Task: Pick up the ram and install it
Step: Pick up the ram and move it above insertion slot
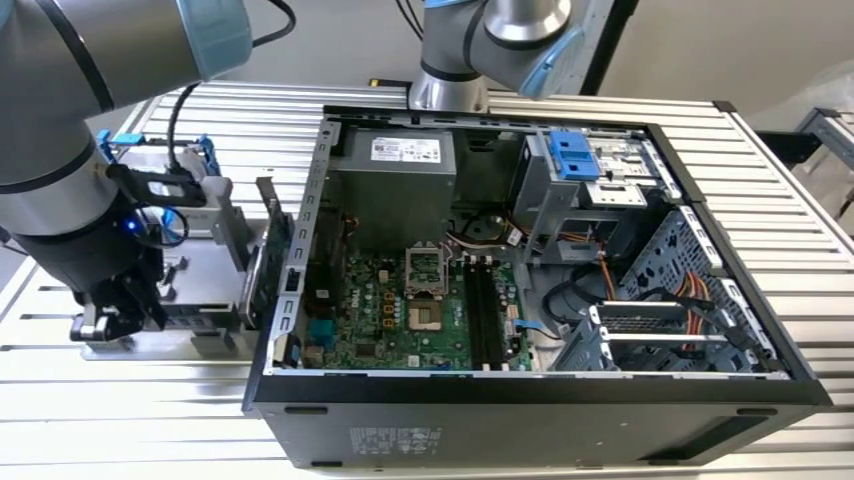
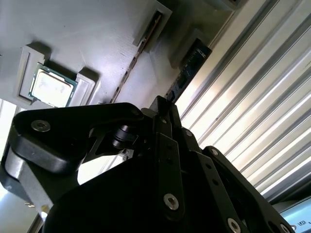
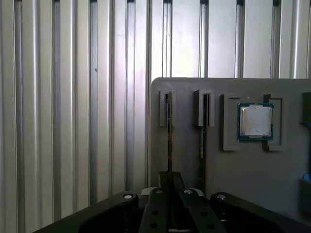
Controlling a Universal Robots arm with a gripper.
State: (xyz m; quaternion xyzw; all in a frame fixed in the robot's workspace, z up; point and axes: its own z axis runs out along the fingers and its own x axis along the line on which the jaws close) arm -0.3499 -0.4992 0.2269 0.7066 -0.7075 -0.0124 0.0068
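I have the arm (image 1: 67,200) low over the grey holder (image 3: 189,160), which stands on the surface (image 1: 134,420) at the exterior view's left of the open computer case (image 1: 534,400). The ram (image 3: 168,131) is held on its edge above the holder's outer slot, the one farthest from the processor chip (image 3: 256,120). A second stick (image 3: 203,131) sits in the slot just beside it.

In the first wrist view the fingers (image 3: 176,180) are drawn almost together, with the thin top edge of the ram running in between them. I judge that they are closed on it. The stick looks lifted out of its slot, not seated.

To do this step well, I think the grip must sit square on the flat sides of the board, not on one corner, otherwise the long stick can swing when it comes free. The pull should go straight along the slot walls, with no twist, because the slot is narrow and the board could jam or take the holder up with it. I would move slowly and watch that the neighbour stick is not touched.
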